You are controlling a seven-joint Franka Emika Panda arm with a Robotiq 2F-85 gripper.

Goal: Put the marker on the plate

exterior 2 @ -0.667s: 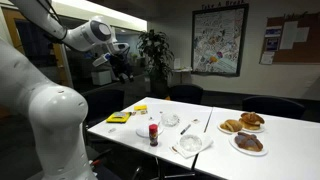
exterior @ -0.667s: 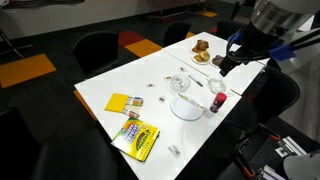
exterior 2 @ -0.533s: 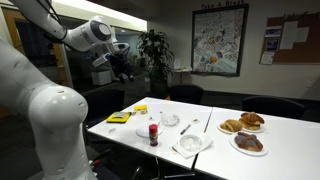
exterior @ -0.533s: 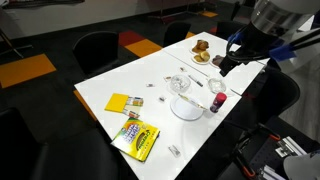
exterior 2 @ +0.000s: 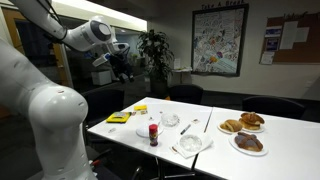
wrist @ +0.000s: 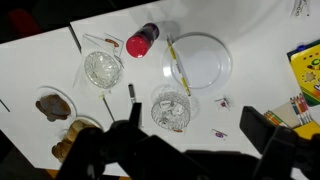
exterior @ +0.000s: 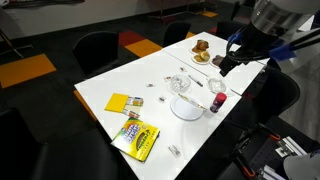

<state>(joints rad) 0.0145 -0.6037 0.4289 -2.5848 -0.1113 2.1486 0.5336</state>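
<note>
In the wrist view the gripper shows as two dark, blurred fingers at the bottom edge, spread wide apart with nothing between them, high above the white counter. Below it lies the plate, plain, white and round. A thin yellow-green marker lies along the plate's left side, partly over the rim. The small red jar lies just beside the plate at its upper left. One clear glass stands close under the plate and another glass further left, with a small dark item between them. A dish with brown food is at the left edge and a crayon box at the right. In an exterior view the gripper hangs over the counter, well above the plate, with the red jar just beside the plate and a yellow pad and the crayon box well apart from it. In an exterior view the arm fills the left side, the gripper is raised clear of the counter, and the plate sits near the front edge.
</note>
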